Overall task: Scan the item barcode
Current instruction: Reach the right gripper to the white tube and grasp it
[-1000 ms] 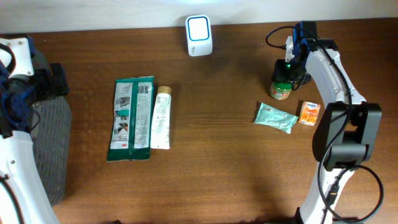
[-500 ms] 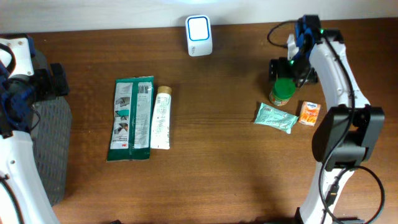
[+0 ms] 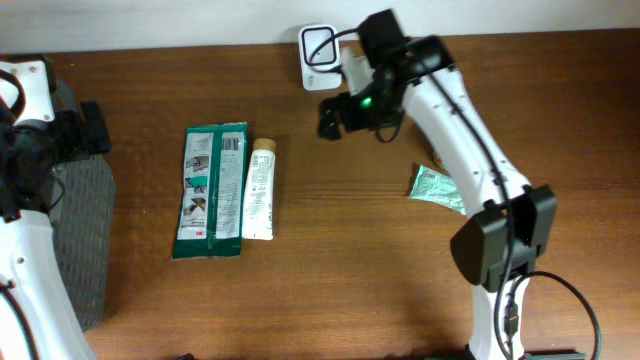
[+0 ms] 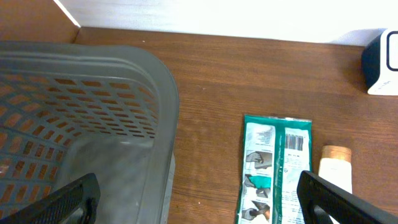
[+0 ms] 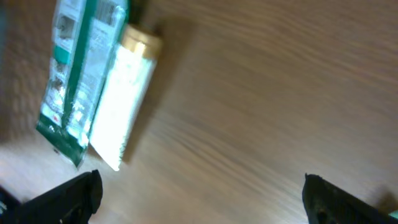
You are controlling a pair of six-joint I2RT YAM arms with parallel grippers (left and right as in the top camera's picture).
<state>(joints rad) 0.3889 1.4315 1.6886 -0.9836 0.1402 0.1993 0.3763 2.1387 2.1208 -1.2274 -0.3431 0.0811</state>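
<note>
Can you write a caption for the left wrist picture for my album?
A gray plastic basket, green packet and white tube on a wooden table.

Your brown wooden table (image 3: 330,260) looks smooth, with fine grain lines and a soft shine. The grey plastic basket (image 4: 155,93) is matt, and you can see its walls are full of little slots. The long green and white packet (image 3: 210,190) is thin, glossy plastic. The white tube with a tan cap (image 3: 259,190) looks smooth. The small mint-green pouch (image 3: 435,187) looks crinkly. The white box with a dark front (image 4: 382,62) looks like hard, smooth plastic.
</note>
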